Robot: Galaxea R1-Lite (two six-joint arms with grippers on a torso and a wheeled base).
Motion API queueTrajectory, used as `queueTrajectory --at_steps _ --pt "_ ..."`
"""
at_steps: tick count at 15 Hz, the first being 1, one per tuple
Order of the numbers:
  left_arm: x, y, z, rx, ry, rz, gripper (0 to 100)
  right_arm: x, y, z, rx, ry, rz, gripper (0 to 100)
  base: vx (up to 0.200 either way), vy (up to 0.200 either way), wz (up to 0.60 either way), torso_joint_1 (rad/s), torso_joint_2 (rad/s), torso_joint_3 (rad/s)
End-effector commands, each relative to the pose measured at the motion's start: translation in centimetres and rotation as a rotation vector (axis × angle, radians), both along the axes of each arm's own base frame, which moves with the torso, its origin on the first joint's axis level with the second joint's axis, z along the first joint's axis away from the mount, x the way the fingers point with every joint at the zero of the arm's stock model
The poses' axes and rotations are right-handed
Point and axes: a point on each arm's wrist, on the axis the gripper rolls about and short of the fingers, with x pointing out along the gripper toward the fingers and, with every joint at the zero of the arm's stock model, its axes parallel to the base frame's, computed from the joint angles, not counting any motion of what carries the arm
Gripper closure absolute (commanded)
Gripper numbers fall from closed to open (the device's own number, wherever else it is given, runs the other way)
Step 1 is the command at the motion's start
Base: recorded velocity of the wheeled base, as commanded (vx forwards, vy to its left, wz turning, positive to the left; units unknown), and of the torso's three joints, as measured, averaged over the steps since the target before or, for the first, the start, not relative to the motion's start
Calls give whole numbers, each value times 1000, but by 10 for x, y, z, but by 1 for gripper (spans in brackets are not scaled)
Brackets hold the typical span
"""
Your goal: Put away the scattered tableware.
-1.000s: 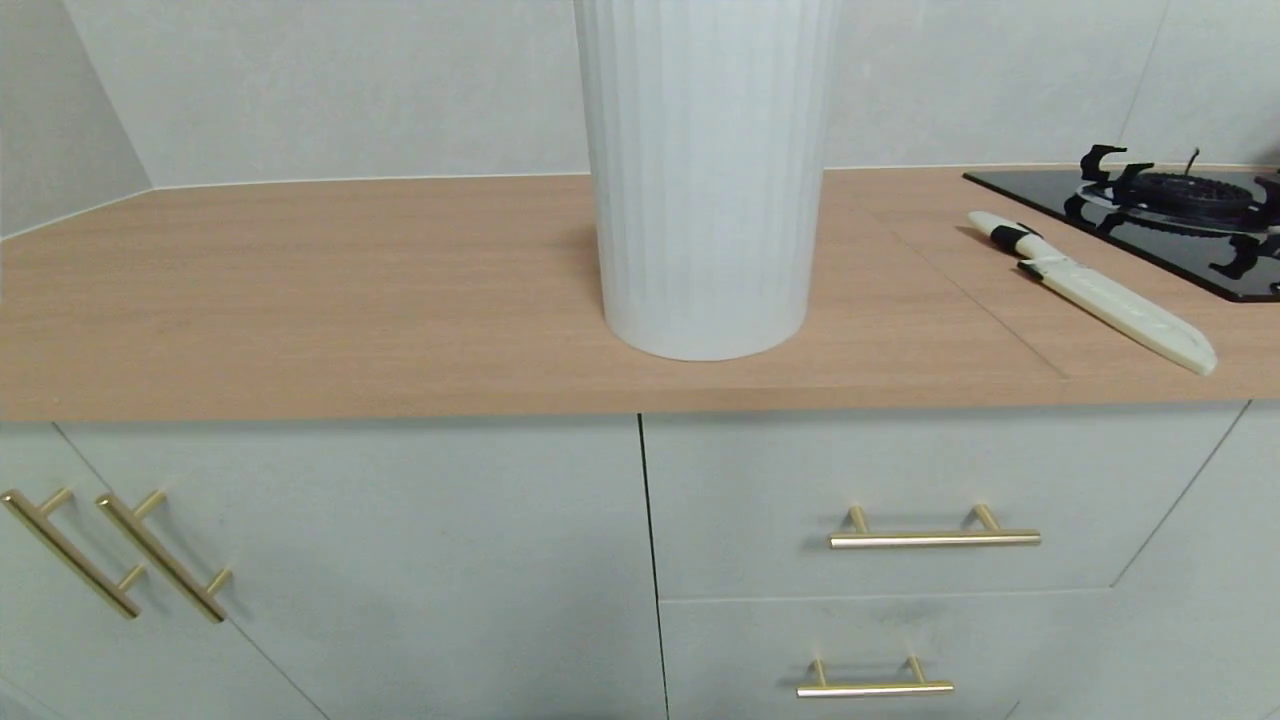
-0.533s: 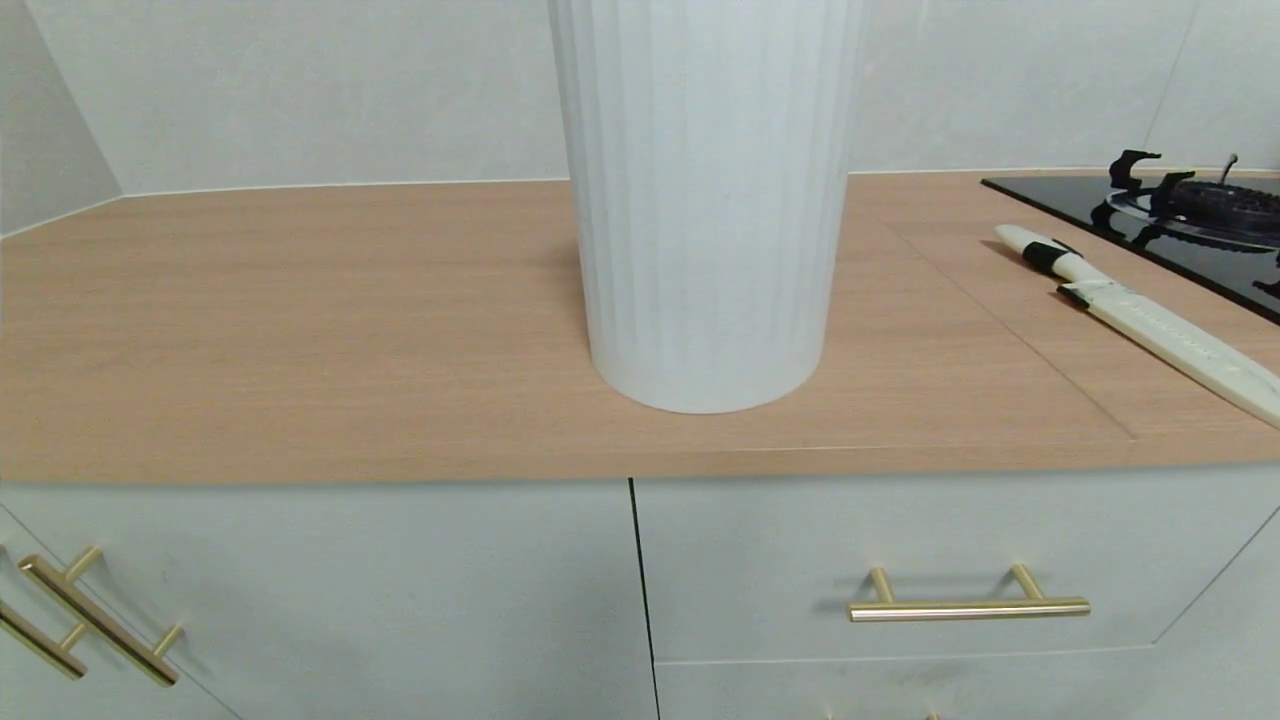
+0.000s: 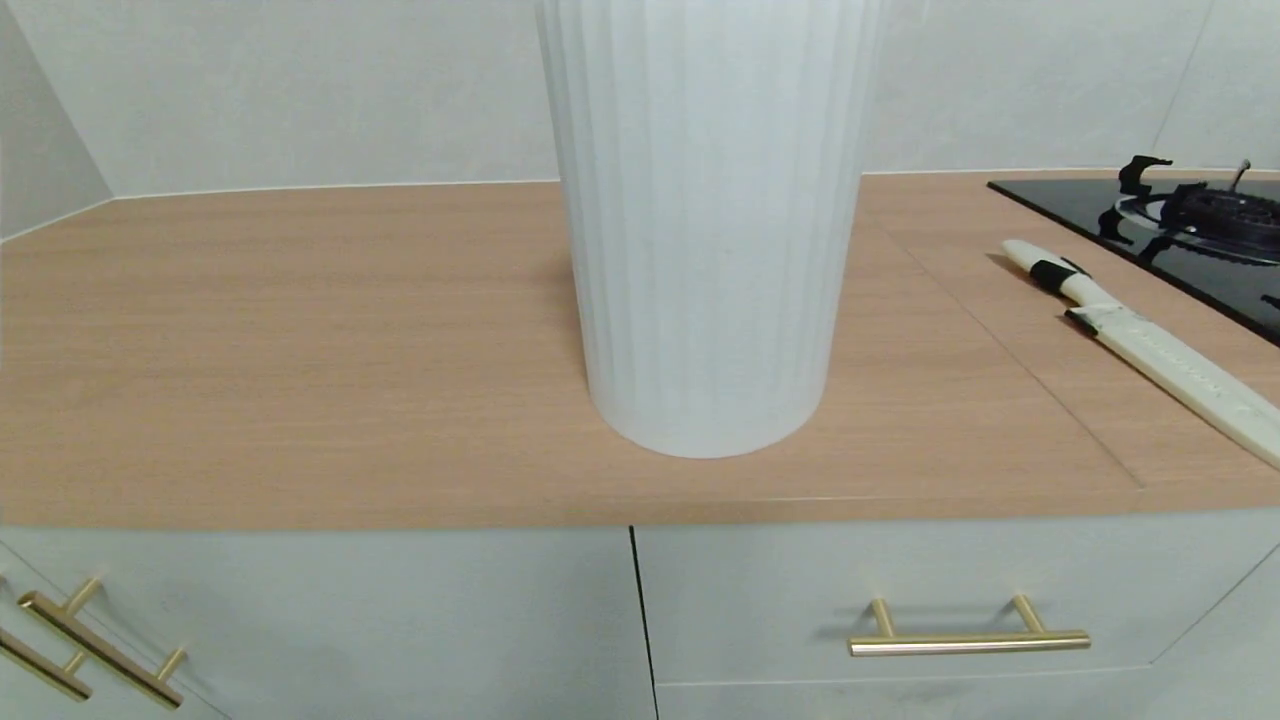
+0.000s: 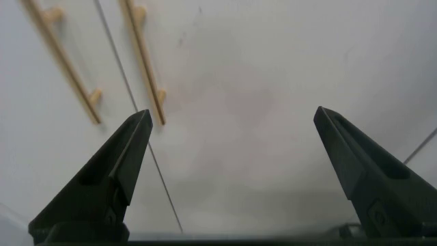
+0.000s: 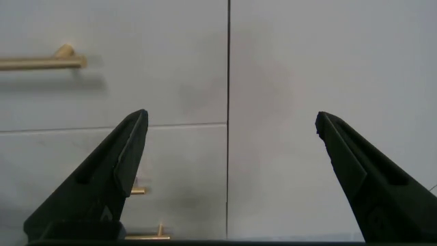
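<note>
Near table [image 3: 300, 350] front edge: white ribbed container [image 3: 705, 250] upright; I see a wide stretch of table on its left.
Right side: knife [image 3: 1150, 345] lying flat, near hob [image 3: 1180, 240].
Left tool [image 4: 231, 113]: fingers spread wide, facing cabinet doors [image 4: 239, 82].
Right tool [image 5: 230, 115]: fingers spread wide, facing drawers [image 5: 136, 89].

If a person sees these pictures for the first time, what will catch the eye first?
First, the tall white ribbed container standing in the middle of the wooden counter, near its front edge. Then the cream knife lying flat to its right, beside the black hob.
</note>
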Motion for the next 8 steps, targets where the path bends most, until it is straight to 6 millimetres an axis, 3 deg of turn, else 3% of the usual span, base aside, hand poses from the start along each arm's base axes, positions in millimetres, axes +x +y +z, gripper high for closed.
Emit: queueTrajectory --at_steps 1,8 --pt "0 0 0 0 -2 1 0 0 0 0 0 2 2 0 0 0 0 115 -598 -320" --pt "0 0 0 0 -2 1 0 0 0 0 0 2 1 0 0 0 0 154 -494 -302"
